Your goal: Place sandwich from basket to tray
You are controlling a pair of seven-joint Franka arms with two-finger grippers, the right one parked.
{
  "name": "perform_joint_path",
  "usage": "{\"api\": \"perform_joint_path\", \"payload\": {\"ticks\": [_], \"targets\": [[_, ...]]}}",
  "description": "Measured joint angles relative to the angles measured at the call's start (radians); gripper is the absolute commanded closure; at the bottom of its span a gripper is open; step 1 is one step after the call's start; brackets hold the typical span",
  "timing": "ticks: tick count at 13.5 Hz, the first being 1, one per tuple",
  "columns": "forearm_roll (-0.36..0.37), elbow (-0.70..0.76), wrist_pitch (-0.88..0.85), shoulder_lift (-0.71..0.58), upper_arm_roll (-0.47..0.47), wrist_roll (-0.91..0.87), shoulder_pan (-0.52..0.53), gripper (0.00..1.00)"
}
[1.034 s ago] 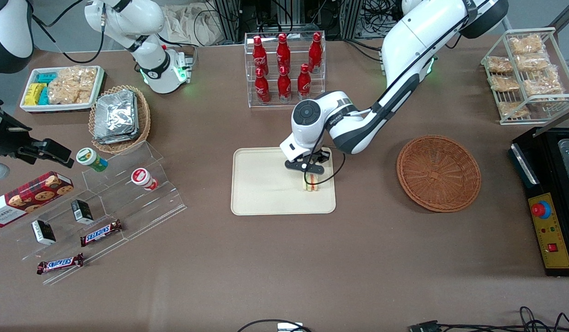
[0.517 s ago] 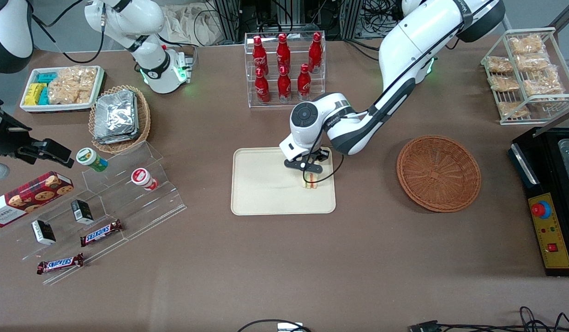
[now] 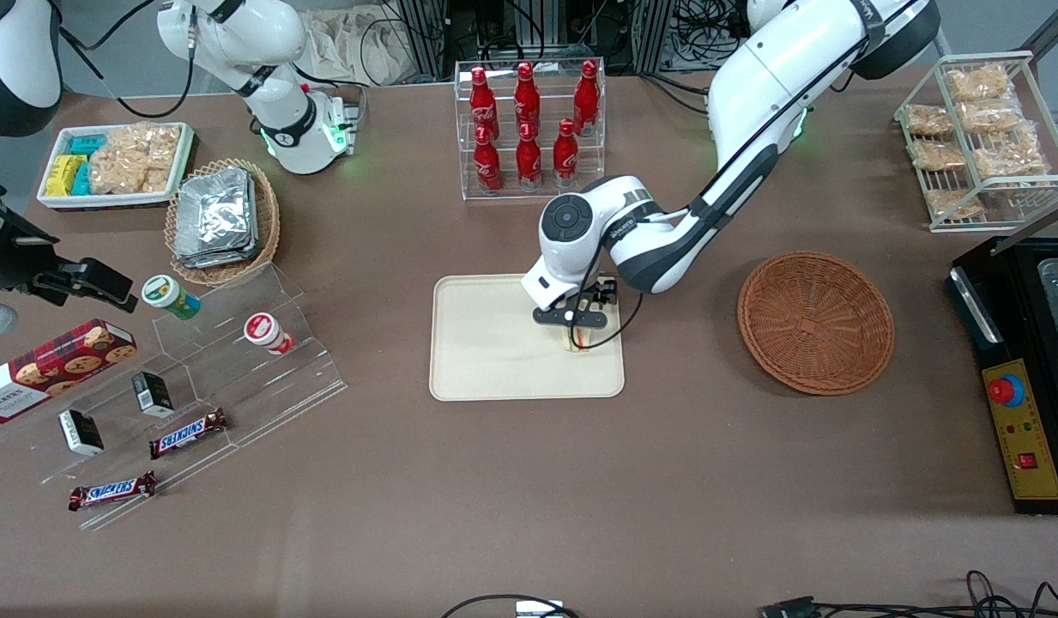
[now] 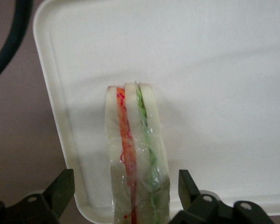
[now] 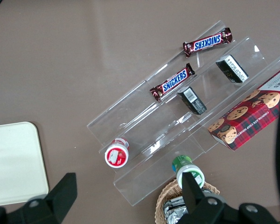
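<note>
The wrapped sandwich [image 3: 578, 342] [image 4: 130, 135] stands on edge on the cream tray [image 3: 486, 352] [image 4: 214, 70], close to the tray's rim on the side toward the working arm. My gripper [image 3: 577, 324] [image 4: 125, 181] hangs just above it, open. Its dark fingers [image 4: 63, 186] flank the sandwich with a gap on each side. The round brown wicker basket [image 3: 816, 322] sits on the table toward the working arm's end, with nothing in it.
A clear rack of red cola bottles [image 3: 529, 120] stands farther from the front camera than the tray. A clear stepped display with snacks [image 3: 194, 378], a basket of foil packs [image 3: 220, 219] and a white snack tray [image 3: 112, 163] lie toward the parked arm's end.
The wrist has shifted slightly over the tray and the gripper has risen a little. The sandwich stays where it was on the tray.
</note>
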Motion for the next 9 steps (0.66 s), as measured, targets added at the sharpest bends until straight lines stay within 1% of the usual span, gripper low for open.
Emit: {"api": "perform_joint_path", "payload": {"ticks": [3, 5, 9], "targets": [[-0.018, 0.115, -0.111, -0.01, 0.001, -0.007, 0.019, 0.0], [-0.035, 0.177, -0.166, -0.026, 0.002, -0.007, 0.051, 0.0], [-0.038, 0.212, -0.249, -0.098, 0.002, -0.007, 0.147, 0.0]]}}
